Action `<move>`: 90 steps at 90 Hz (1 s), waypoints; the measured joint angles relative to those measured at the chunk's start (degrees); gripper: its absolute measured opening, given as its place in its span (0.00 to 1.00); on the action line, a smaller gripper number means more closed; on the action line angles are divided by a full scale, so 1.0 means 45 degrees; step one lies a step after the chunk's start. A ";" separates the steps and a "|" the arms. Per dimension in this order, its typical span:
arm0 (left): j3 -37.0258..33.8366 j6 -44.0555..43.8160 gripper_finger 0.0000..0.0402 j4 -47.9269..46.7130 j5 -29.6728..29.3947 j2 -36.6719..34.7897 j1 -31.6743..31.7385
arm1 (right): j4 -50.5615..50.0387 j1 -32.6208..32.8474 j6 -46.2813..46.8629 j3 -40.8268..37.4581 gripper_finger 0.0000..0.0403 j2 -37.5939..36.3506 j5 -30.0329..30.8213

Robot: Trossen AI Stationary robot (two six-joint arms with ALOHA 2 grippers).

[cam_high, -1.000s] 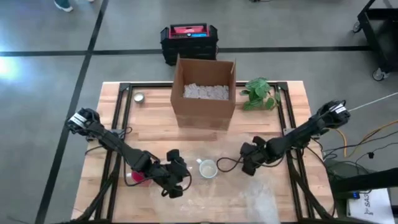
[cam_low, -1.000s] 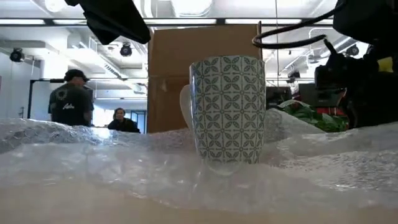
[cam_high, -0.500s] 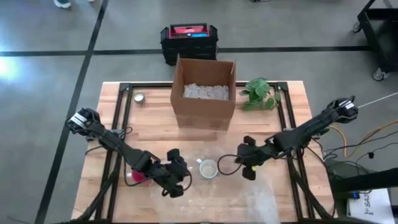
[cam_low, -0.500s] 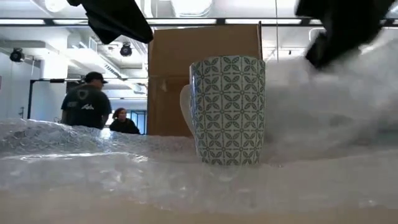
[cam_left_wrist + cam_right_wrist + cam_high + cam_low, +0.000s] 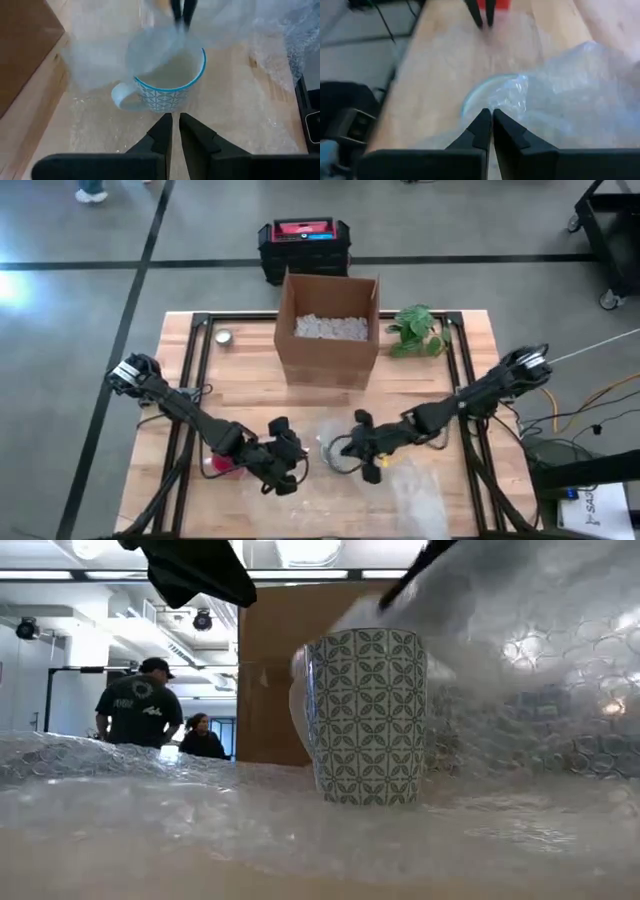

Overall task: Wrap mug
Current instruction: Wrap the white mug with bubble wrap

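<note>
A white mug with a blue-green pattern stands upright on a sheet of clear bubble wrap spread on the wooden table. My right gripper is right beside the mug's right side, shut on the wrap, which rises over the mug's rim. My left gripper sits shut just left of the mug, its fingers pointing at the mug from above the height of its rim, clear of the wrap. My right gripper pinches a bunched part of the bubble wrap between its two fingers; edge or fold I cannot tell. The fingers reach in from the table's right, slanting down. The held part is lifted off the table and drapes over the mug's rim, while the remainder lies flat.
An open cardboard box with white filling stands behind the mug. A green plant lies to its right and a small tin to its left. A red object sits under my left arm. People stand in the room beyond.
My right gripper has gone toward the table's left edge, up to the mug, carrying the wrap's right part with it. That part has lifted off the table and folded over toward the mug's top; the part under the mug has stayed flat.
</note>
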 joint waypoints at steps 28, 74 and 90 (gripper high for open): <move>0.0000 0.0683 0.05 0.2499 -0.1003 0.0470 0.0711 | -0.3141 -0.0024 -0.0881 0.2728 0.00 0.1884 -0.0018; 0.0058 0.0390 0.05 0.3610 0.0665 0.2656 0.1603 | -0.4815 -0.0029 -0.1237 0.3739 0.00 0.1169 0.0021; 0.0034 0.0466 0.05 0.3716 0.0678 0.2655 0.1603 | -0.6438 -0.0027 -0.1282 0.4351 0.00 -0.0123 0.0135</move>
